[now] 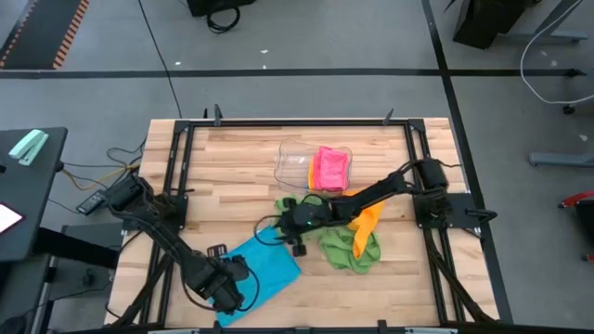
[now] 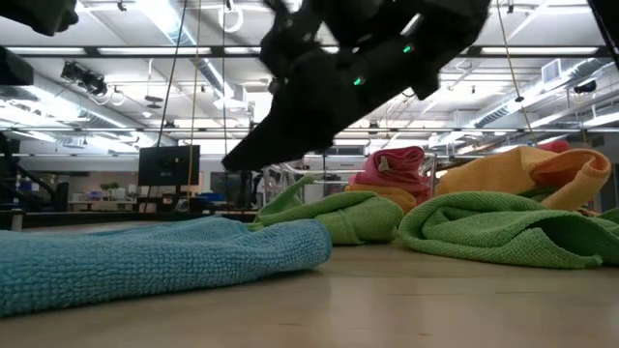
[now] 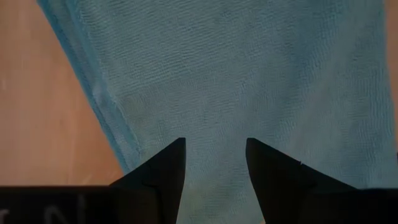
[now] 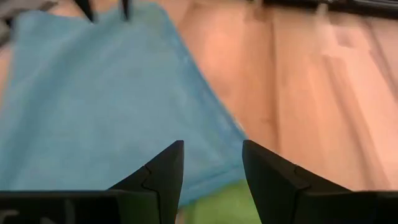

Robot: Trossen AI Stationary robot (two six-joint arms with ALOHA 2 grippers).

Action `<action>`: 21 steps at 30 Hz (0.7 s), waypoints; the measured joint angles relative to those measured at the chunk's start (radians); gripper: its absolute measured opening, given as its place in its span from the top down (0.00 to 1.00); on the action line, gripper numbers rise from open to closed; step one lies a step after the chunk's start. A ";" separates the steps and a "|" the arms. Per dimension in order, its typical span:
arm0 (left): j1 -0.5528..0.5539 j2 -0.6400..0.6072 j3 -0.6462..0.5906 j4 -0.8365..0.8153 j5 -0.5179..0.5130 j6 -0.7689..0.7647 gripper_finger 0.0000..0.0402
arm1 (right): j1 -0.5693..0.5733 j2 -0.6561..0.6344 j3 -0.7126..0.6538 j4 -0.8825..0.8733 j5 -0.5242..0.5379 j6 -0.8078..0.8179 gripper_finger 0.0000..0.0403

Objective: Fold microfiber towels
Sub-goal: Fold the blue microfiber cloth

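Grippers [image 3: 215,163] [image 4: 212,163] hover open over unmarked blue towel [image 1: 262,272].

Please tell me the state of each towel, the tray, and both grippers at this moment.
blue towel: spread flat on the table
green towel: crumpled, unfolded
orange towel: crumpled, partly under the right arm
pink towel: folded inside the tray
clear tray: holds the pink towel
left gripper: open, over the blue towel
right gripper: open, above the blue towel's edge

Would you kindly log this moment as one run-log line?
left gripper: open over blue towel | right gripper: open at blue towel's far corner | green towel, orange towel: unfolded | pink towel: in clear tray
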 joint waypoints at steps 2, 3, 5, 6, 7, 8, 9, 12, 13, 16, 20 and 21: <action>0.002 0.000 0.000 -0.007 -0.001 0.001 0.57 | -0.006 0.027 0.026 -0.038 0.003 -0.001 0.57; 0.003 0.000 0.000 -0.012 -0.002 0.001 0.57 | -0.005 0.045 0.047 -0.053 0.003 -0.003 0.57; -0.003 0.000 0.000 -0.025 -0.007 0.011 0.57 | -0.005 0.069 0.079 -0.068 0.014 -0.004 0.57; -0.003 0.000 0.000 -0.032 -0.005 0.019 0.57 | -0.005 0.074 0.093 -0.079 0.014 -0.004 0.57; -0.005 0.000 0.000 -0.032 -0.008 0.021 0.57 | -0.008 0.078 0.104 -0.091 0.014 -0.004 0.57; -0.008 0.000 0.000 -0.036 -0.011 0.021 0.57 | -0.011 0.090 0.114 -0.089 0.015 -0.004 0.57; -0.009 0.000 0.000 -0.043 -0.010 0.021 0.57 | -0.013 0.097 0.121 -0.084 0.018 -0.006 0.57; -0.011 0.000 0.000 -0.044 -0.014 0.031 0.58 | -0.022 0.115 0.128 -0.100 0.024 -0.022 0.59; -0.011 0.000 0.000 -0.045 -0.014 0.032 0.58 | -0.023 0.117 0.129 -0.101 0.025 -0.023 0.60; -0.011 0.000 0.000 -0.048 -0.014 0.032 0.59 | -0.035 0.120 0.129 -0.114 0.020 -0.023 0.64; -0.012 0.000 0.000 -0.047 -0.014 0.032 0.60 | -0.039 0.128 0.128 -0.125 0.011 -0.023 0.69; -0.012 0.000 0.000 -0.048 -0.014 0.032 0.60 | -0.039 0.132 0.128 -0.117 0.005 -0.025 0.69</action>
